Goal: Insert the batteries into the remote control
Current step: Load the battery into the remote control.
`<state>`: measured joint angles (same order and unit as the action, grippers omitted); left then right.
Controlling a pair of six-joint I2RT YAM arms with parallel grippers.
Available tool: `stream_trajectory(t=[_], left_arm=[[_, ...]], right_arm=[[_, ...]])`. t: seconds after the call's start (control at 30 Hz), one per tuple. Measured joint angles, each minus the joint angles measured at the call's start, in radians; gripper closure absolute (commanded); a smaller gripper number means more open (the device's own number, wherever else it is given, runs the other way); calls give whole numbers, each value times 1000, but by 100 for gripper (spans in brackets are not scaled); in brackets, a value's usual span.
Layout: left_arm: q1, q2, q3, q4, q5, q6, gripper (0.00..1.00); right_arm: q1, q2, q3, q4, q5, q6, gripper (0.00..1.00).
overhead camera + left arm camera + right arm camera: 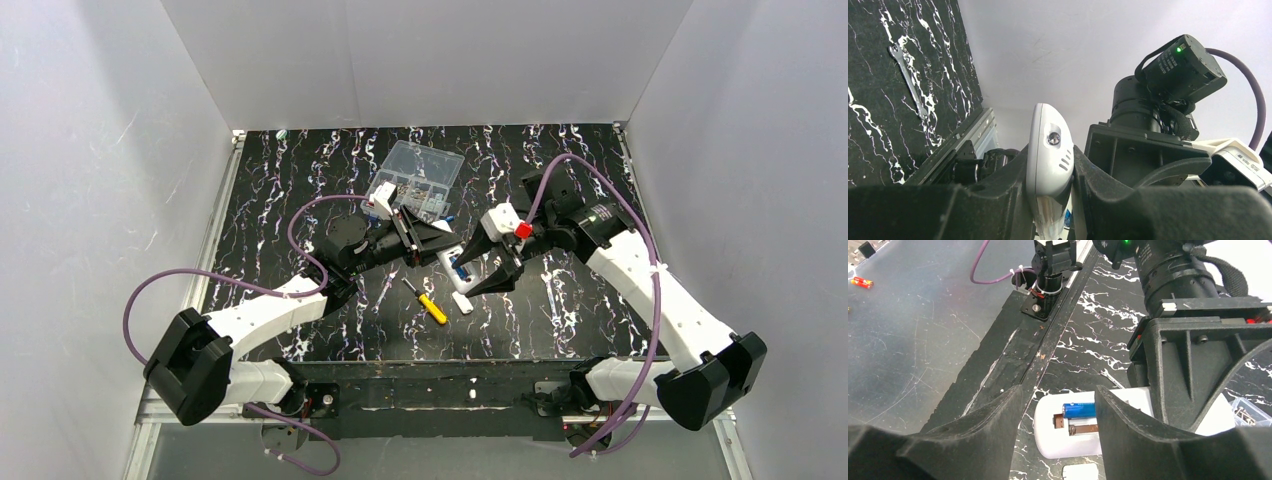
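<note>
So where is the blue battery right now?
In the right wrist view, the blue battery sits in the open compartment of the white remote control, seen between the right fingers.

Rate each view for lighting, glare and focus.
Top external: even soft light, sharp throughout. Left wrist: remote control crisp with a sheen low down, left gripper's fingers dark and soft. Right wrist: battery in focus, right gripper's fingers blurred, dull glare on the metal sheet.

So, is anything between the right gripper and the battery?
Nothing visible. The open right gripper hangs right over the battery, which lies uncovered in the remote.
</note>
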<state>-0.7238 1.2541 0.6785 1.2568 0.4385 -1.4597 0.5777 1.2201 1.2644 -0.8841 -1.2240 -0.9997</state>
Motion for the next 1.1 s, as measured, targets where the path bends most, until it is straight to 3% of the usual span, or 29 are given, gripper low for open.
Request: stream_trajectory(t=[0.3, 1.1], left_arm=[[0, 0, 2, 3, 5, -7, 100], [0, 2, 2, 17, 8, -10, 100]], right_arm=[[-1, 1, 34, -3, -24, 3, 33], [-10, -26, 8, 19, -13, 6, 38]])
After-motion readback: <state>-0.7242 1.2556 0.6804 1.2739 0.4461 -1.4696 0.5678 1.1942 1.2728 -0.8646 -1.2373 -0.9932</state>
